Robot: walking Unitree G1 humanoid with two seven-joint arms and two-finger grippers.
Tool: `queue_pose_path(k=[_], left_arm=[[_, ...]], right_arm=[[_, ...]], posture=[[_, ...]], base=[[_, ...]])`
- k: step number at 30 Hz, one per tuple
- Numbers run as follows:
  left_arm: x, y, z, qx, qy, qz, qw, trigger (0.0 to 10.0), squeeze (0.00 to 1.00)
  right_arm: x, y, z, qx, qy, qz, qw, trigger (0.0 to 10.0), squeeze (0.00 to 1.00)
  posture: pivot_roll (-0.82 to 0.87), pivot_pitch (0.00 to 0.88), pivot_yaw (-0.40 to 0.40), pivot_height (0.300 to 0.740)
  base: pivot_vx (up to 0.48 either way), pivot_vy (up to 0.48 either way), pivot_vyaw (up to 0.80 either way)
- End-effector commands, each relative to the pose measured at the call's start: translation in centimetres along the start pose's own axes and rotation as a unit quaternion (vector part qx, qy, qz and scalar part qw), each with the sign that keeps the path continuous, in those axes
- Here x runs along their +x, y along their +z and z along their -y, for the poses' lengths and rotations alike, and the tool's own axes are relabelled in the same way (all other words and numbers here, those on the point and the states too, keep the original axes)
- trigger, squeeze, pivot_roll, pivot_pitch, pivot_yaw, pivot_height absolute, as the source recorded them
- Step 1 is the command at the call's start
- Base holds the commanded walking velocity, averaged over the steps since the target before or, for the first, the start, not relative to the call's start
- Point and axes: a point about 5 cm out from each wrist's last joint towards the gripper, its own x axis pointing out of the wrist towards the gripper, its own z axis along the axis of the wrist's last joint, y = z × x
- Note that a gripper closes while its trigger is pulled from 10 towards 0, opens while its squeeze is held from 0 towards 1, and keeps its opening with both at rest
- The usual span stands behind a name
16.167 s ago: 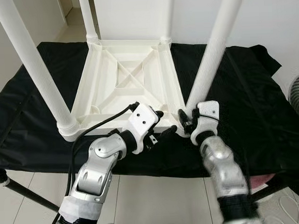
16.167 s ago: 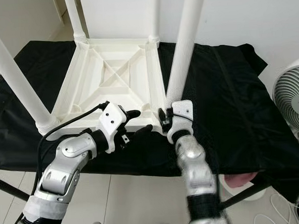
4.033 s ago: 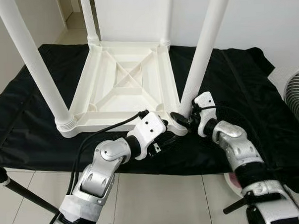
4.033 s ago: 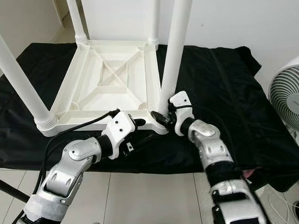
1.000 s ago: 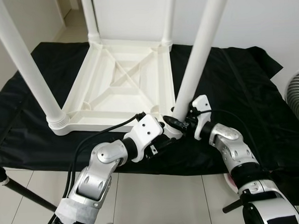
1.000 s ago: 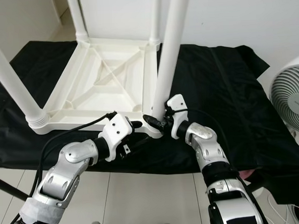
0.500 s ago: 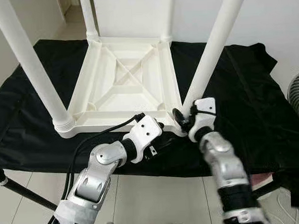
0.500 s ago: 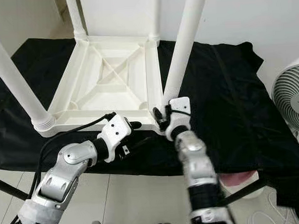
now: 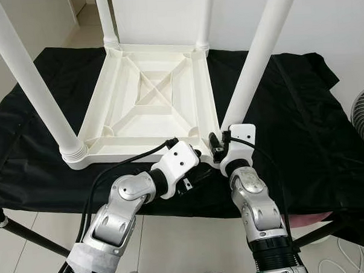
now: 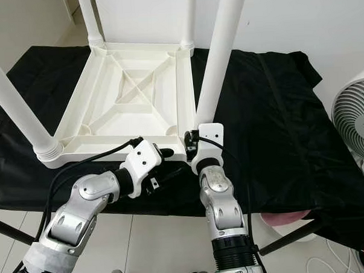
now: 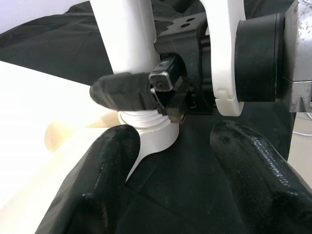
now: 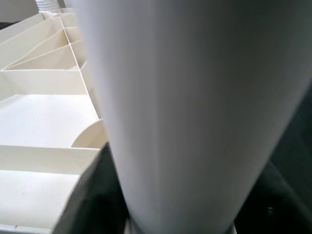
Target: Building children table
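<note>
The upturned white table (image 9: 150,101) is lying on the black cloth (image 9: 302,125), the right gripper (image 9: 222,148) clenching its near-right leg (image 9: 251,67) apparently to twist it, the left gripper (image 9: 195,166) spread open bracing beside that corner.

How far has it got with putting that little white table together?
All four white legs stand in the corners of the upturned table top, so most looks done. In hand: the right gripper is clamped around the base of the near right leg, likely tightening it, with the left gripper open beside that corner. Left: finishing that leg, then turning the table upright.
</note>
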Motion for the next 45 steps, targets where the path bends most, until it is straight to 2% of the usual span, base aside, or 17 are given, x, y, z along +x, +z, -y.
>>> queue_pose_path(k=[1,6,13,14,15,17,20,22,25,26,27,29,30,33,37,40,45], left_arm=[[0.2,-0.2,0.0,0.003,0.018,-0.007,1.000,10.0,0.00],[0.3,-0.2,0.2,0.004,0.014,-0.006,1.000,10.0,0.00],[0.5,0.0,0.2,0.003,0.017,0.000,1.000,10.0,0.00],[0.5,-0.1,0.1,0.004,0.018,-0.001,1.000,10.0,0.00],[0.5,-0.1,0.1,0.005,0.019,-0.001,1.000,10.0,0.00],[0.5,-0.1,0.1,0.005,0.019,-0.001,1.000,10.0,0.00],[0.5,0.0,0.0,0.006,0.019,0.000,1.000,10.0,0.00],[0.6,-0.1,0.2,0.008,0.017,0.000,1.000,10.0,0.00],[0.6,-0.1,0.2,0.008,0.016,0.001,1.000,10.0,0.00],[0.7,0.0,0.3,0.008,0.015,0.002,1.000,10.0,0.00],[0.7,0.0,0.3,0.008,0.015,0.002,1.000,10.0,0.00],[0.6,0.0,0.2,0.009,0.017,0.002,1.000,10.0,0.00],[0.6,0.0,0.2,0.009,0.017,0.002,1.000,10.0,0.00],[0.5,-0.1,0.1,0.011,0.019,0.001,1.000,10.0,0.00],[0.5,0.0,0.0,0.012,0.022,0.000,1.000,10.0,0.00],[0.5,0.0,-0.1,0.014,0.025,0.001,1.000,10.0,0.00],[0.5,0.0,0.0,0.014,0.024,0.001,1.000,10.0,0.00]], right_arm=[[-0.3,-0.7,0.2,0.002,0.007,-0.018,1.000,10.0,1.00],[0.0,-0.9,0.2,0.000,0.056,-0.015,0.998,10.0,1.00],[0.9,-0.7,2.2,-0.039,0.139,-0.012,0.990,10.0,1.00],[1.0,-0.6,2.5,-0.046,0.175,-0.023,0.983,10.0,0.20],[1.1,-0.5,2.6,-0.050,0.201,-0.030,0.978,10.0,0.00],[1.1,-0.5,2.6,-0.050,0.201,-0.030,0.978,10.0,0.00],[1.6,0.2,3.3,-0.055,0.239,-0.029,0.969,10.0,0.00],[2.2,1.1,3.7,-0.070,0.288,-0.022,0.955,10.0,0.00],[2.3,1.3,3.7,-0.081,0.313,-0.020,0.946,10.0,0.00],[2.3,1.5,3.7,-0.087,0.336,-0.023,0.937,10.0,0.00],[2.3,1.5,3.7,-0.087,0.336,-0.023,0.937,10.0,0.00],[2.5,1.6,3.7,-0.102,0.373,-0.028,0.922,10.0,0.00],[2.5,1.6,3.7,-0.102,0.373,-0.028,0.922,10.0,0.00],[2.7,1.1,3.9,-0.105,0.403,-0.046,0.908,10.0,0.00],[2.7,0.7,4.1,-0.102,0.410,-0.057,0.904,10.0,0.00],[2.8,-0.7,4.6,-0.097,0.402,-0.079,0.907,10.0,0.00],[2.7,-1.7,4.9,-0.090,0.397,-0.091,0.909,10.0,0.00]], posture=[[-0.12,0.049,-0.002,0.740],[-0.12,0.037,-0.004,0.740],[-0.12,0.023,-0.012,0.740],[-0.12,0.018,-0.012,0.740],[-0.12,0.015,-0.013,0.740],[-0.12,0.015,-0.013,0.740],[-0.12,0.010,-0.015,0.740],[-0.12,0.002,-0.020,0.740],[-0.12,0.002,-0.020,0.740],[-0.12,0.000,-0.022,0.740],[-0.12,0.000,-0.022,0.740],[-0.11,0.000,-0.024,0.740],[-0.11,0.000,-0.024,0.740],[-0.11,0.000,-0.025,0.740],[-0.10,0.000,-0.030,0.740],[-0.10,0.000,-0.033,0.740],[-0.10,0.000,-0.033,0.740]], base=[[0.000,0.000,0.00],[0.000,0.000,0.00],[0.000,0.000,0.00],[0.000,0.000,0.00],[0.000,0.000,0.00],[0.000,0.000,0.00],[0.000,0.000,0.00],[0.000,0.000,0.00],[0.000,0.000,0.00],[0.000,0.000,0.00],[0.000,0.000,0.00],[0.000,0.000,0.00],[0.000,0.000,0.00],[0.000,0.000,0.00],[0.000,0.000,0.00],[0.000,0.000,0.00],[0.000,0.000,0.00]])
